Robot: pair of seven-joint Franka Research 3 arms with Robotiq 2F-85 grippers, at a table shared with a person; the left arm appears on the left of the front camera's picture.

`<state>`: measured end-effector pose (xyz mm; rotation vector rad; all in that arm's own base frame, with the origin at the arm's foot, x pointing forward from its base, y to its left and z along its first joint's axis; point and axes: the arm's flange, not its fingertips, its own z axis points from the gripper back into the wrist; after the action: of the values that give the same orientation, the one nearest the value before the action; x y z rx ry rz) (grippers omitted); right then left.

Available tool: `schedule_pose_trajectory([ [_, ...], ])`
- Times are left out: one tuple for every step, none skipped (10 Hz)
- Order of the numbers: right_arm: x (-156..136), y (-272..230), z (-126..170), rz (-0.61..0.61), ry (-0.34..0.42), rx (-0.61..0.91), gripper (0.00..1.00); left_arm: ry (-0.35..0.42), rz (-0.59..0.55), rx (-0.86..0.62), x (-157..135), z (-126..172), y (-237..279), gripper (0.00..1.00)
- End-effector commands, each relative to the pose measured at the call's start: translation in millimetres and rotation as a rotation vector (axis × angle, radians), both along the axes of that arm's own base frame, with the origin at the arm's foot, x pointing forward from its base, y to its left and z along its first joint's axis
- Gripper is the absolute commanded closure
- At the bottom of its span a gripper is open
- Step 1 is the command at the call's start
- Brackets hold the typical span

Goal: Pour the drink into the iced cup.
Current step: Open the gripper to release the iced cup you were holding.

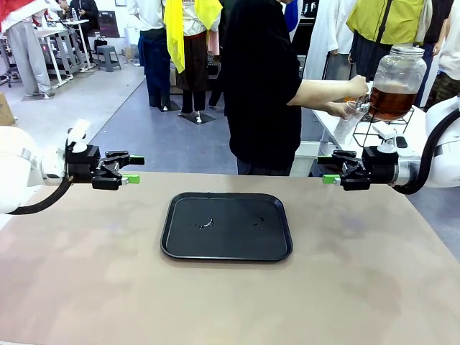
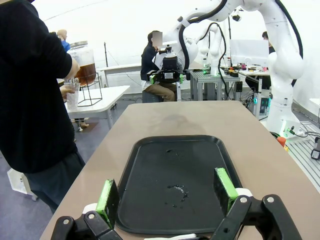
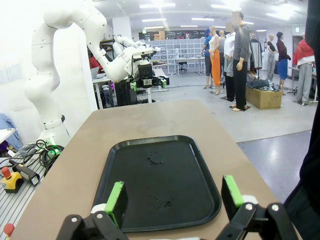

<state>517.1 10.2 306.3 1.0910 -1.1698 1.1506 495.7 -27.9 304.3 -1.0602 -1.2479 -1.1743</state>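
The drink [image 1: 392, 101] is amber liquid in a large clear dispenser jar [image 1: 399, 68] on a wire stand at the back right. A person in black [image 1: 259, 86] holds a clear cup [image 1: 350, 119] at the jar's tap with both hands; I cannot make out any ice in it. The left wrist view shows the jar [image 2: 85, 65] and the cup [image 2: 73, 99] at its far left. My left gripper [image 1: 134, 169] [image 2: 166, 190] hovers open over the table's left side. My right gripper [image 1: 328, 171] [image 3: 174, 194] hovers open on the right. Both are empty.
A black tray [image 1: 237, 241] [image 2: 195, 165] [image 3: 165, 175] with a few small wet spots lies in the middle of the brown table [image 1: 86, 287], between the grippers. The jar's side table [image 1: 338, 136] stands beyond the far right corner.
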Motion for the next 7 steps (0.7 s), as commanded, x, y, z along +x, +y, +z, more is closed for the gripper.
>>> schedule_pose_trajectory([
  [2.6, 1.4, 3.1, 0.009, 0.008, -0.006, 0.0, -0.002, 0.0, -0.002, -0.4, 1.4, -0.6, 0.0],
  [2.6, 1.4, 3.1, 0.009, 0.008, -0.006, 0.0, -0.002, 0.0, -0.002, -0.4, 1.4, -0.6, 0.0],
  [2.6, 1.4, 3.1, 0.009, 0.008, -0.006, 0.0, -0.002, 0.0, -0.002, -0.4, 1.4, -0.6, 0.0],
  [2.6, 1.4, 3.1, 0.009, 0.008, -0.006, 0.0, -0.002, 0.0, -0.002, -0.4, 1.4, -0.6, 0.0],
  [2.6, 1.4, 3.1, 0.009, 0.008, -0.006, 0.0, -0.002, 0.0, -0.002, -0.4, 1.4, -0.6, 0.0],
  [2.6, 1.4, 3.1, 0.009, 0.008, -0.006, 0.0, -0.002, 0.0, -0.002, -0.4, 1.4, -0.6, 0.0],
  [2.6, 1.4, 3.1, 0.009, 0.008, -0.006, 0.0, -0.002, 0.0, -0.002, -0.4, 1.4, -0.6, 0.0],
])
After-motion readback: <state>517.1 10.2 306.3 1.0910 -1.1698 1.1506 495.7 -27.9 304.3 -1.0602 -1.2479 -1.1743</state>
